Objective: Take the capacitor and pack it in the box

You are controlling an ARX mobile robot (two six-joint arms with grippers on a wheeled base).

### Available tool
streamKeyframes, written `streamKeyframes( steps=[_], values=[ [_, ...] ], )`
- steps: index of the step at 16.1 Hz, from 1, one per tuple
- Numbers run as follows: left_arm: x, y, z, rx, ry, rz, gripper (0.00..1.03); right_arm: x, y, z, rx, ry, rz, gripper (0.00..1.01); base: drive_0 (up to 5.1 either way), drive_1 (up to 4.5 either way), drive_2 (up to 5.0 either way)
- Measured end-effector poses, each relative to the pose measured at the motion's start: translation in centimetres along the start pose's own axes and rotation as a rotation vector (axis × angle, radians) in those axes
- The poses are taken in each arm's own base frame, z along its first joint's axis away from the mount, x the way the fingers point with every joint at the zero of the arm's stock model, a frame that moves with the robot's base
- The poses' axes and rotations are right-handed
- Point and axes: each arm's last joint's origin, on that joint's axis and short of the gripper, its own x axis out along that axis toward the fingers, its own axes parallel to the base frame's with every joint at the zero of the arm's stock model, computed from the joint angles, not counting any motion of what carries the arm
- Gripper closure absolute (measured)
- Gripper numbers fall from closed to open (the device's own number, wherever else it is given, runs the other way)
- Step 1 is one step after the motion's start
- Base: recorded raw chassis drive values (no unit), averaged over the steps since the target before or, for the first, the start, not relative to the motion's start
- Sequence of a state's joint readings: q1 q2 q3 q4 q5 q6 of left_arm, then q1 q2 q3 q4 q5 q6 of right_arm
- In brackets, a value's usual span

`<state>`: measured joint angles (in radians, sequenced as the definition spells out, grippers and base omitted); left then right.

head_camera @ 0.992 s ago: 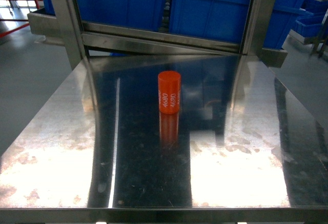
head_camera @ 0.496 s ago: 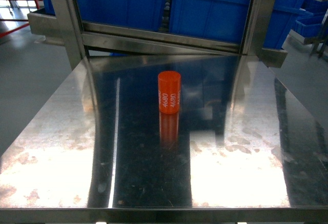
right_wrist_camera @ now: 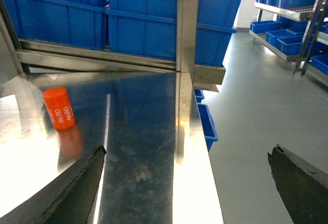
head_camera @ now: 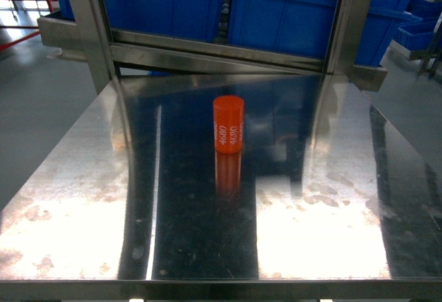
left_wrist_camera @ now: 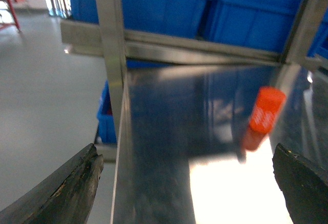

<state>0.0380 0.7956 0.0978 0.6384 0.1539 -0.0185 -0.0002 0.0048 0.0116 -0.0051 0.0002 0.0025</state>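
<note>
A: Left wrist view first. What's there?

B: Left gripper (left_wrist_camera: 187, 183), two dark fingertips (left_wrist_camera: 66, 188) at the bottom corners, spread wide, nothing between them. It sits at the left edge of the steel tabletop (left_wrist_camera: 164, 147); grey floor (left_wrist_camera: 46, 90) drops away on the left. A steel upright (left_wrist_camera: 110, 44) stands at that back-left corner, blue bins (left_wrist_camera: 215, 8) behind the rail.

A: Capacitor?

B: Orange capacitor (left_wrist_camera: 266, 110), blurred here, to the right of the left gripper and well apart from it. Label unreadable in this view.

A: Head view?

B: No gripper or arm shows. Capacitor (head_camera: 228, 124) stands upright near the middle of the tabletop (head_camera: 83, 198), slightly toward the back, white "4680" on its side, reflection below it. Bare steel all round it, on every side. Front edge runs along the bottom, back edge meets the rack rail (head_camera: 221, 57).

A: Right wrist?

B: Right gripper (right_wrist_camera: 184, 183) also wide apart, holding nothing, fingertips (right_wrist_camera: 77, 188) at both lower corners. Capacitor (right_wrist_camera: 59, 108) far left, tilted in frame, well apart from it. This view shows the tabletop's right edge, the floor (right_wrist_camera: 256, 116) beyond, a low blue bin (right_wrist_camera: 205, 124) just beside that edge and shelving with blue trays (right_wrist_camera: 287, 8) far right.

A: Box?

B: In none of the three views.
</note>
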Motion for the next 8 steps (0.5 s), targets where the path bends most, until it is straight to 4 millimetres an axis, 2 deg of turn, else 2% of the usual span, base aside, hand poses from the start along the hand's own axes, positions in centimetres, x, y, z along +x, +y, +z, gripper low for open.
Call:
streamKeyframes(
  steps=[1, 2, 3, 4, 6, 8],
  values=[
    [3.7, 0.3, 2.3, 0.023, -0.093, 0.022, 0.05, 0.0, 0.0, 0.0, 0.000, -0.001, 0.000, 0.03, 0.0, 0.00, 0.0],
    [7.7, -0.2, 3.7, 0.039, -0.170, -0.004, 0.05, 0.0, 0.0, 0.0, 0.000, 0.000, 0.000, 0.03, 0.0, 0.00, 0.0],
    [11.5, -1.5, 3.2, 0.035, -0.156, -0.037, 0.05, 0.0, 0.0, 0.0, 0.000, 0.000, 0.000, 0.03, 0.0, 0.00, 0.0],
    [14.9, -2.9, 1.6, 0.029, -0.064, -0.065, 0.05, 0.0, 0.0, 0.0, 0.000, 0.000, 0.000, 0.03, 0.0, 0.00, 0.0],
    [19.8, -5.8, -0.5, 0.022, 0.028, -0.101, 0.05, 0.0, 0.0, 0.0, 0.000, 0.000, 0.000, 0.03, 0.0, 0.00, 0.0],
    [23.2, -8.7, 0.5, -0.005, -0.004, -0.151, 0.05, 0.0, 0.0, 0.0, 0.000, 0.000, 0.000, 0.03, 0.0, 0.00, 0.0]
  ],
)
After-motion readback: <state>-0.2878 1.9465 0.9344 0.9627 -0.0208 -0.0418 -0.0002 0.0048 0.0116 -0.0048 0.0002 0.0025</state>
